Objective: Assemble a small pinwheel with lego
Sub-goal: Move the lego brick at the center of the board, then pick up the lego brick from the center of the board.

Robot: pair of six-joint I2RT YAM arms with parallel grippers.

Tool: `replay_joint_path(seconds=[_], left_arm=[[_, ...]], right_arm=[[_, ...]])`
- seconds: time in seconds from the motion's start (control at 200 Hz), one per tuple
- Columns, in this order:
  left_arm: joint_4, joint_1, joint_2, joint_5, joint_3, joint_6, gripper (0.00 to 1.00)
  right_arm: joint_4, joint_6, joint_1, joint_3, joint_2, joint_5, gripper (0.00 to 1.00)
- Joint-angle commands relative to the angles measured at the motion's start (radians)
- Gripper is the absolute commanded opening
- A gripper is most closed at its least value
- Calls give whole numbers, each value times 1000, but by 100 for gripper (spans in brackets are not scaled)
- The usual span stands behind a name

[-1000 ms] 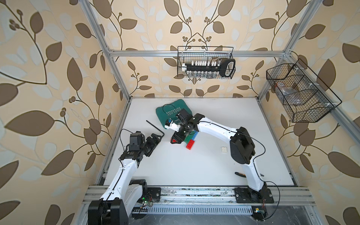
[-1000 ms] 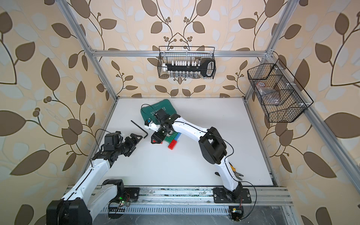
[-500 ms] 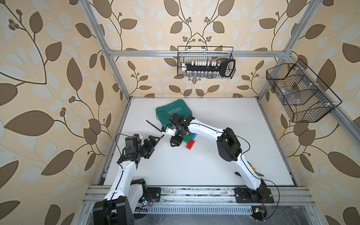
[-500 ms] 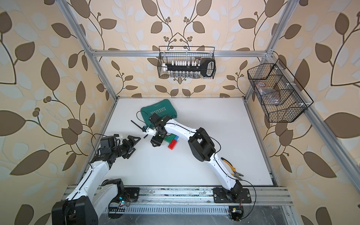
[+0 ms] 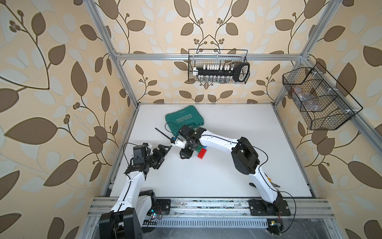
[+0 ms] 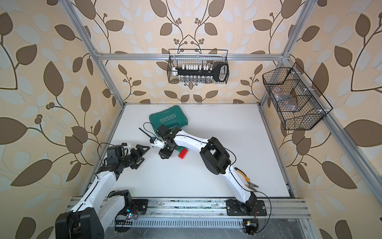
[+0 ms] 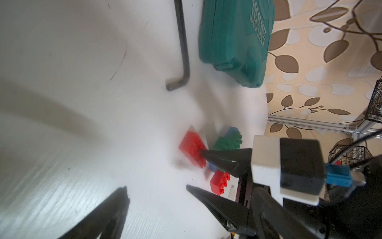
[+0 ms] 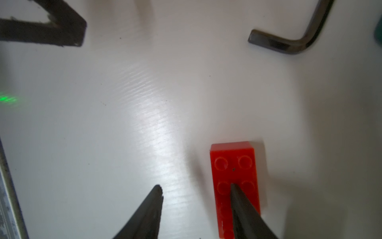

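Observation:
The pinwheel is a crossed stack of lego: a green brick (image 7: 228, 142) over a blue one (image 7: 232, 130), with a red brick (image 7: 220, 182) sticking out. In both top views my right arm hides most of it, and only a red arm (image 5: 202, 153) (image 6: 183, 153) and bits of the green and blue show. A loose red lego brick (image 8: 233, 165) (image 7: 191, 148) lies flat beside the stack. My right gripper (image 8: 195, 187) (image 5: 184, 154) is open. One fingertip (image 8: 232, 187) is over that brick's studs, and only bare table lies between the fingers. My left gripper (image 7: 155, 189) (image 5: 164, 148) is open and empty, a little left of the bricks.
A teal case (image 5: 184, 119) lies behind the bricks, and a black hex key (image 5: 163, 133) (image 8: 289, 43) lies to their left. Pliers (image 6: 247, 182) rest by the right arm's base. Wire baskets (image 5: 218, 66) (image 5: 318, 99) hang on the back and right walls.
My right gripper has moved slightly toward the front and its jaws have narrowed. The right elbow has swung left. The left gripper has stayed in about the same place.

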Motion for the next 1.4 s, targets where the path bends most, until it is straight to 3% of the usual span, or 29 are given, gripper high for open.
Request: replay_joint_path(seconds=[0.0,0.185,0.41,0.615,0.865,1.065,1.395], left_arm=[[-22,8,-20,30,-16,26,95],[-6,8,-22,58,-48,14,95],[67,0,-34,88,-88,-45,90],[99,-21,25,111,-82,-53,89],[35,-24,32,107,-51,-9,90],[28,-26,39,100,-52,-2,91],[36,-33,62,100,-45,-2,91]], right_arm=[[23,162,25,-85,-69,-5,52],[98,233,34,-145,-186,-38,55],[100,293,28,-265,-260,106,58],[301,415,50,-475,-327,150,67],[498,391,77,-570,-326,138,69],[517,397,103,-569,-272,208,71],[568,429,100,-603,-243,236,63]])
